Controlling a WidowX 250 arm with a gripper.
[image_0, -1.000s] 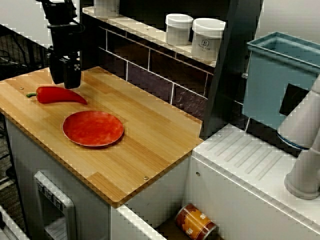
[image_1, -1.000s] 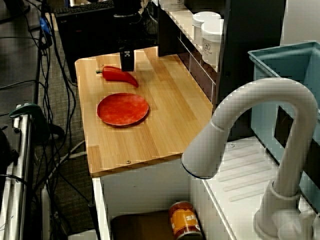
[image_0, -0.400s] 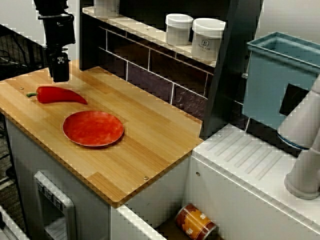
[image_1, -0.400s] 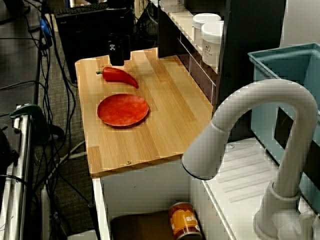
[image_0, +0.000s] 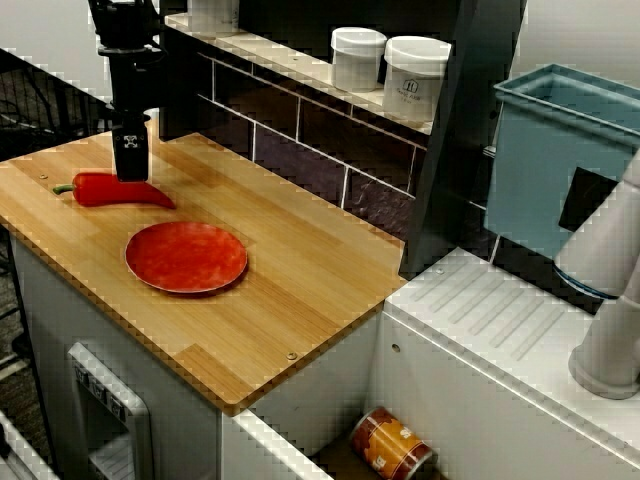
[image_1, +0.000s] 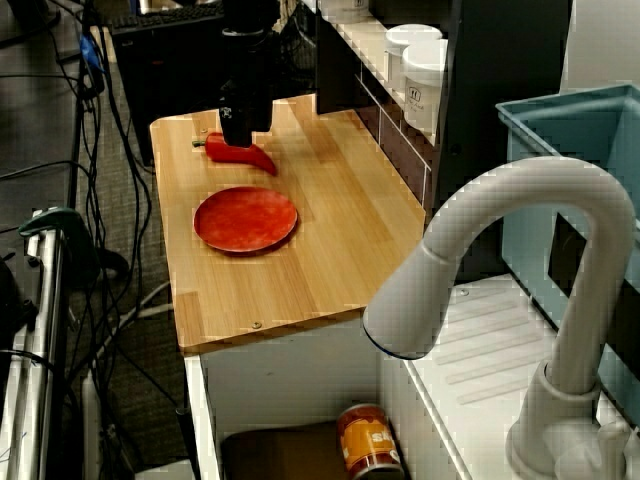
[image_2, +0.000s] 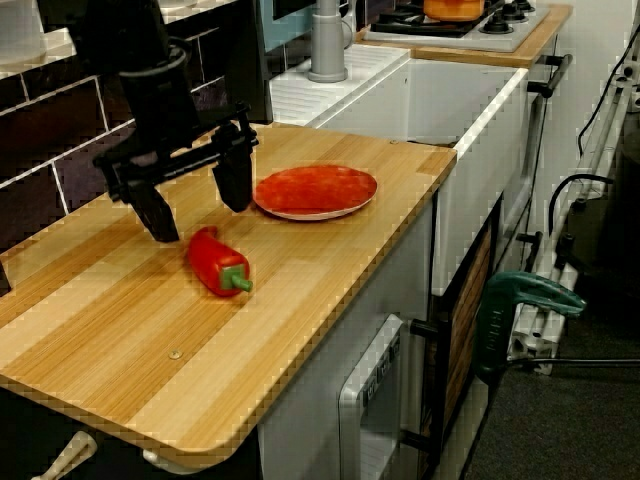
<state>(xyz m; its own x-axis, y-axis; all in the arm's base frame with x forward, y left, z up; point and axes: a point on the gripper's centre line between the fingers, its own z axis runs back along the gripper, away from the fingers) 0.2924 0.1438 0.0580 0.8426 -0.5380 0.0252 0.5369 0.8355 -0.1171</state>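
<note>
Seen from the counter's end, the nearest thing is the wooden countertop (image_2: 330, 290), and on it lies the red pepper (image_2: 213, 260). It lies on its side, and its green stem points toward the near edge. Just behind and above the pepper is the black gripper (image_2: 198, 212), which points down. Its two fingers (image_2: 236, 180) are spread wide and nothing is between them. The tips are low, close to the wood, one on each side of the pepper's far end. I cannot tell if a finger touches the pepper.

In the view facing the tiled wall, the gripper (image_0: 131, 170) covers the middle of the pepper (image_0: 110, 190). In the view over the faucet, the gripper (image_1: 235, 135) stands in front of the pepper's middle.

Beyond the gripper, near it but not touching the pepper, a red plate (image_2: 315, 190) sits flat on the wood with nothing on it. Farther on comes the white sink (image_2: 470, 150), and a can (image_0: 392, 445) lies inside it on its side. A white faucet (image_1: 500, 260) bends over the basin. Against the wall, three white jars (image_0: 357, 58) stand on the shelf, and a teal bin (image_0: 550, 160) stands behind the drainboard.
</note>
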